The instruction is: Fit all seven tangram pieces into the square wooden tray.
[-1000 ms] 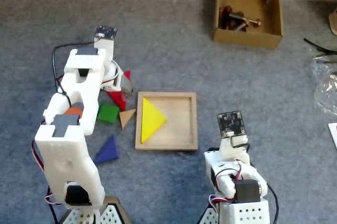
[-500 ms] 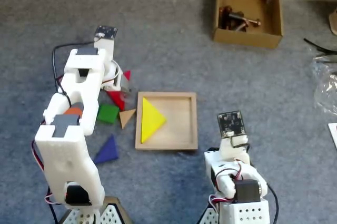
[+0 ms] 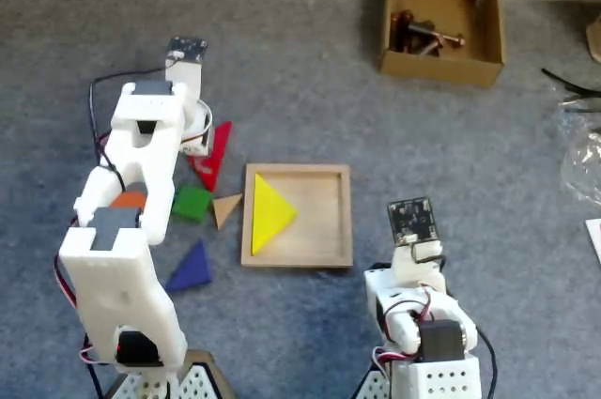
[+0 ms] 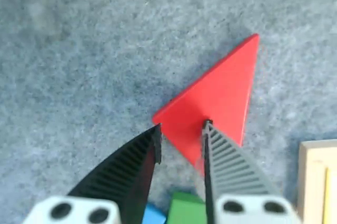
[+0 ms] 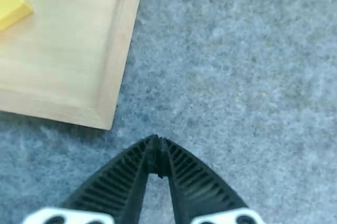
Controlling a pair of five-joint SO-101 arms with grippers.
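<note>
Left claw (image 4: 180,133): narrow, its two tips apart over the red triangle (image 4: 216,95), not gripping it.
Right claw (image 5: 158,165): pressed shut on nothing, low over the counter (image 3: 376,108) just off a corner of the tray (image 5: 113,76).
Red triangle, place: on the grey counter beside the tray's left wall, near the loose pieces and outside the tray.
Tray contents: one yellow triangle (image 3: 268,211) lies flat against the left side; the rest of the floor is bare wood.
Loose pieces: green square (image 3: 192,202) and small tan triangle (image 3: 225,208) just beside the tray, blue triangle (image 3: 191,268) a little further off.
Handling, judged: a thin, rigid, light wooden piece with smooth painted faces. It will not bend, but it can pivot or slide out of a pinch taken at a point.
Where to hold, judged: across two straight edges nearer the piece's middle, not out at the tapering corner, so it cannot swing.
Risk, judged: if held by a corner the piece may rotate on the way, then catch on the tray's raised rim.
Beyond the task: a cardboard box (image 3: 441,23) sits well apart at the far side.
</note>
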